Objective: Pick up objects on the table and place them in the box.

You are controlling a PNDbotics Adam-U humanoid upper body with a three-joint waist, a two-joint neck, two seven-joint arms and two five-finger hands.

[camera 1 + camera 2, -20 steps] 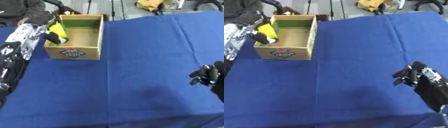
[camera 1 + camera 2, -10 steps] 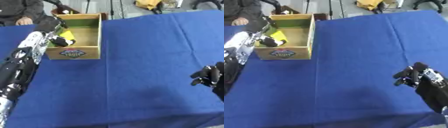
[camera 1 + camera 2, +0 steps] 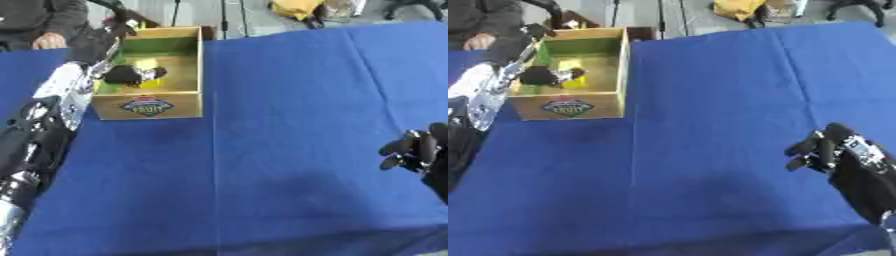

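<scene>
One yellow object [image 3: 150, 80] lies inside the box [image 3: 149, 106] near the table's far left corner in the left eye view, the left hand [image 3: 122, 75] reaching over the box wall above it; a second ago that hand was already over the wall. Its dark fingers are opening. In the right eye view the right hand [image 3: 833, 152] rests with curled, empty fingers by the blue table [image 3: 710, 100] right edge, partly cut off.

Blue tablecloth [image 3: 289, 100], grey floor [image 3: 254, 15] beyond
</scene>
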